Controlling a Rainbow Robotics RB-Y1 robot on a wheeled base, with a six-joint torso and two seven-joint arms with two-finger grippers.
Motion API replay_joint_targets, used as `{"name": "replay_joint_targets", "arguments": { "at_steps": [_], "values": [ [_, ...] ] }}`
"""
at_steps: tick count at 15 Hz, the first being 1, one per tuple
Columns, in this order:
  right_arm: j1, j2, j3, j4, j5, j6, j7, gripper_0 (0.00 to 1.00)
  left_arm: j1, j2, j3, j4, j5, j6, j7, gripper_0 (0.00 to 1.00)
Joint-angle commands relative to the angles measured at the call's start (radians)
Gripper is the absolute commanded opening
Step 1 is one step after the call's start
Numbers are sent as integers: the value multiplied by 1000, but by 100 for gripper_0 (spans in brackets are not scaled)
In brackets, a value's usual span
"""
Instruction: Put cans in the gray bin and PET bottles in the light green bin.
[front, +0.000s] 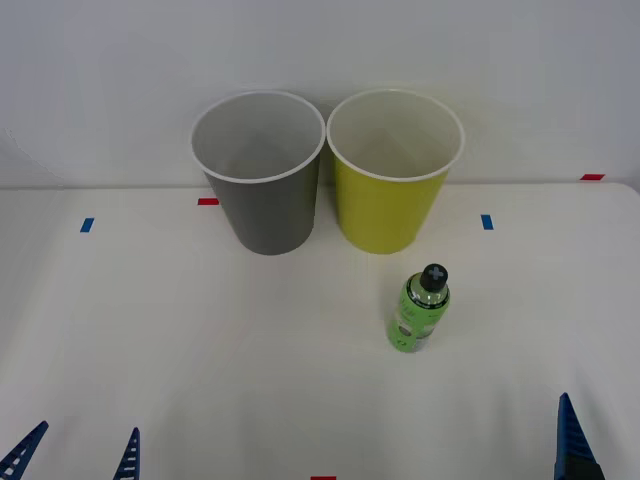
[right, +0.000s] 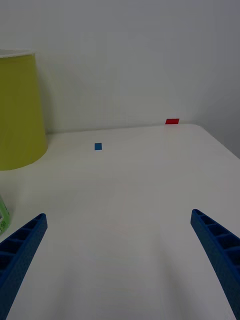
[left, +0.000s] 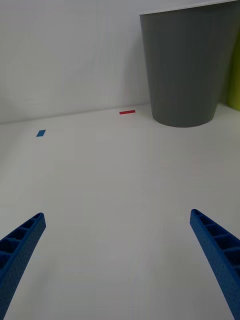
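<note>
Left gripper (left: 117, 260): ribbed blue fingers spread apart, low over the white table (front: 180, 340), gripping nothing. Right gripper (right: 117, 260): fingers likewise apart, empty, near the table's front right. The gray bin (front: 262, 205) and light green bin (front: 390, 205), round tapered plastic, stand side by side, insides pale and empty. The bottle (front: 420, 308), clear with green label and black cap, stands upright before the green bin.

dark gray bin (front: 268, 215) white-rimmed, lime bin (front: 385, 210), green-labelled black-capped bottle (front: 420, 308), blue ribbed pincers
</note>
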Motion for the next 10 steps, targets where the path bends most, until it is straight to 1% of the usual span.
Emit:
{"name": "replay_joint_targets", "arguments": {
  "at_steps": [1,10],
  "values": [
    [0,0,0,0,0,0,0,100,0,0,0,0,0,0,0,100],
    [0,0,0,0,0,0,0,100,0,0,0,0,0,0,0,100]
  ]
}}
